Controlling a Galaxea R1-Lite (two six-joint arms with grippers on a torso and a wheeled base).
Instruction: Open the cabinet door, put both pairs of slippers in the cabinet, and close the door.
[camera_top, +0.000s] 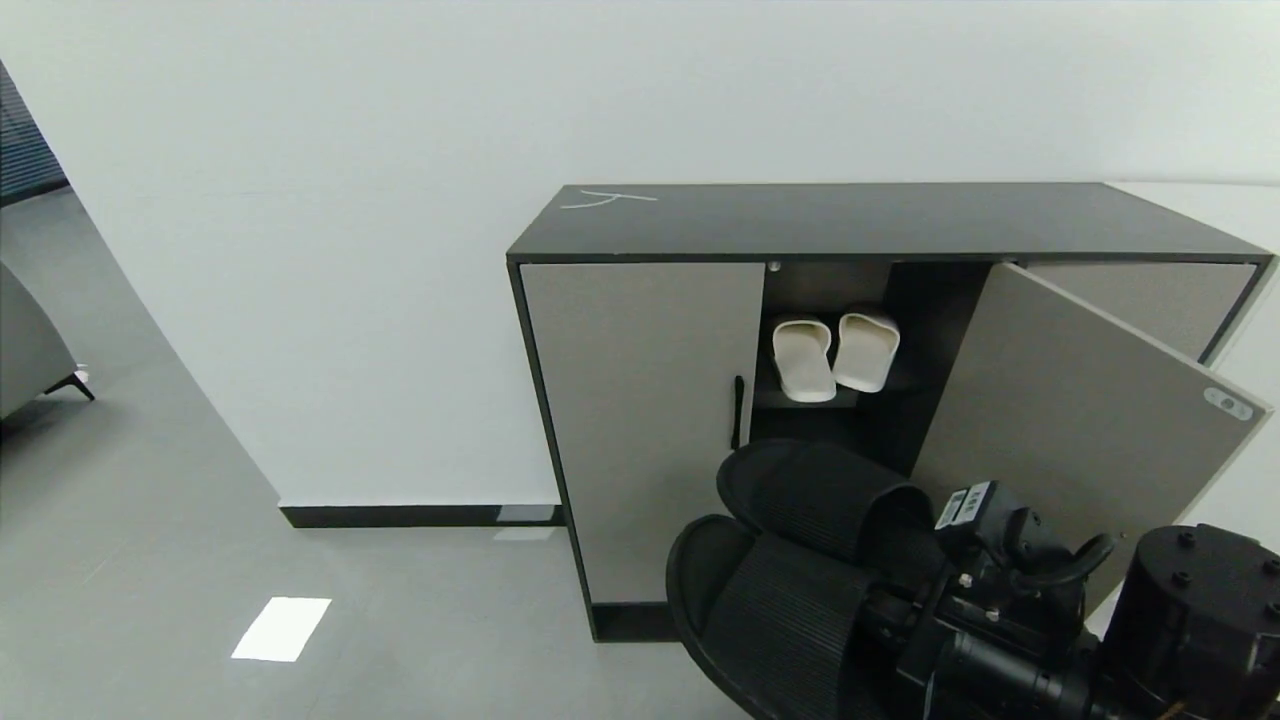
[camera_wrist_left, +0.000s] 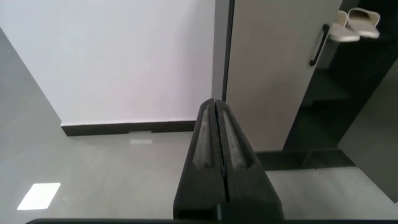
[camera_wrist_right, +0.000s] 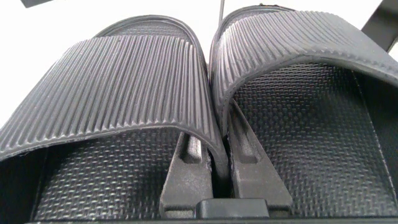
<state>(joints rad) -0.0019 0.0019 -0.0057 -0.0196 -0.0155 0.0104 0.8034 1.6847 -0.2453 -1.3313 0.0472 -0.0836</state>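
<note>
A black cabinet (camera_top: 850, 220) stands against the wall with its right door (camera_top: 1070, 420) swung open and its left door (camera_top: 640, 400) closed. A white pair of slippers (camera_top: 835, 355) lies side by side on an upper shelf inside. My right gripper (camera_wrist_right: 214, 146) is shut on the black pair of slippers (camera_wrist_right: 124, 81), pinching the two inner strap edges together. It holds the black slippers (camera_top: 800, 560) low in front of the open compartment. My left gripper (camera_wrist_left: 215, 124) is shut with nothing in it, off to the cabinet's left, facing the white slippers (camera_wrist_left: 354, 23).
The left door's black handle (camera_top: 738, 410) sits beside the opening. The open door juts out on the right. Grey floor with a bright patch (camera_top: 282, 628) stretches to the left, and a grey chair (camera_top: 30, 350) stands at the far left.
</note>
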